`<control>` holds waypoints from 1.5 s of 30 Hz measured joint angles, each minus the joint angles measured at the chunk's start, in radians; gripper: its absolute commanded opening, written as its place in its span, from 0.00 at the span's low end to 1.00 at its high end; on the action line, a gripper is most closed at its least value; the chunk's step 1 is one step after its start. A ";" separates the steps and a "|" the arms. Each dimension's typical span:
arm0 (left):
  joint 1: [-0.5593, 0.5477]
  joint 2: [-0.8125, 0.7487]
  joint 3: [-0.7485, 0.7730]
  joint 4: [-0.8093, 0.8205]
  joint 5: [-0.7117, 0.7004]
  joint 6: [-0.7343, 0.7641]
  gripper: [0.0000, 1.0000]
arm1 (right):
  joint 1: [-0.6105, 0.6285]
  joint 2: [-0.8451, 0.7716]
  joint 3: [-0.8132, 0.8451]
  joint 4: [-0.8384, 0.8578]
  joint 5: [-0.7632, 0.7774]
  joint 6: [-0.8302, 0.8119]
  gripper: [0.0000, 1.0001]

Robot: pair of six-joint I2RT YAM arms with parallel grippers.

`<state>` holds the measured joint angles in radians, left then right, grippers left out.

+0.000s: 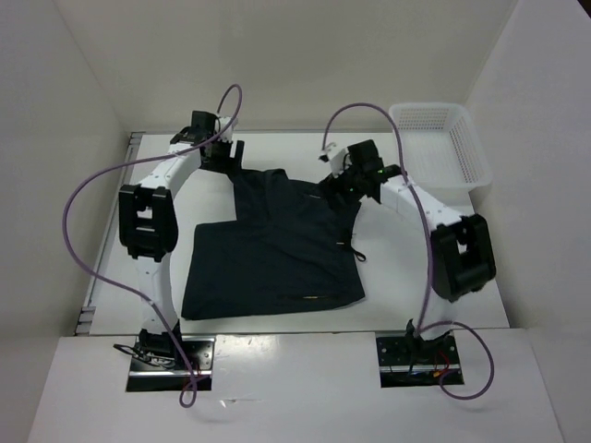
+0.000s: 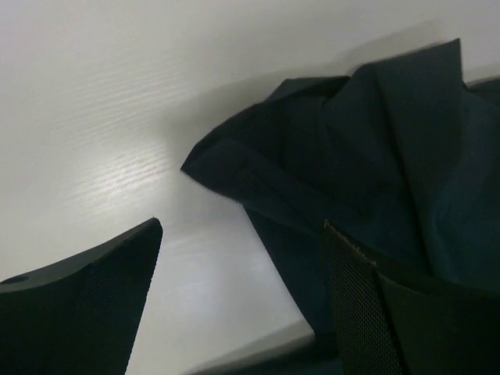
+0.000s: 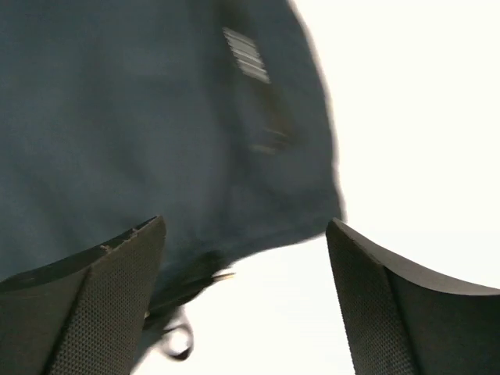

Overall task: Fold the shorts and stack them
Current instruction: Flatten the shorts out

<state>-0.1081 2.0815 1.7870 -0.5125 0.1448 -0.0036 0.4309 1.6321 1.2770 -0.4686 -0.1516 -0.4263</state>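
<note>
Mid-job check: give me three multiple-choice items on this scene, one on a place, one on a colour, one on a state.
1. Where on the table is the basket? A far right corner; B near left corner; C between the arm bases.
2. What colour are the shorts? A very dark; B white; C red.
3. How do the right gripper jaws stand? A shut on cloth; B open; C shut on a cable.
Answers: 1 A, the top view shows it there. 2 A, the cloth is dark in every view. 3 B, the wrist view shows them wide apart.
</note>
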 measured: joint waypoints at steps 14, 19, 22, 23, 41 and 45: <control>-0.060 0.222 0.134 -0.008 0.016 -0.002 0.57 | -0.204 0.342 0.151 0.007 -0.049 0.174 0.84; -0.051 0.217 0.068 -0.010 0.005 0.002 0.23 | -0.204 0.371 0.151 0.005 -0.049 0.186 0.76; -0.038 0.188 0.015 0.004 -0.011 -0.001 0.00 | -0.204 0.385 0.151 0.007 -0.047 0.194 0.58; -0.034 0.175 -0.002 0.002 -0.018 -0.002 0.00 | -0.204 0.389 0.151 0.008 -0.047 0.195 0.52; 0.037 -0.349 -0.550 -0.196 -0.114 0.002 0.70 | -0.090 0.403 0.203 0.014 0.011 0.141 0.12; 0.040 -0.312 -0.511 -0.273 -0.100 0.002 0.79 | -0.010 0.401 0.203 0.013 0.016 0.114 0.10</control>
<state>-0.0685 1.7695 1.2758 -0.7856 0.0448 -0.0021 0.4210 2.0331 1.4803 -0.4553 -0.1356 -0.3122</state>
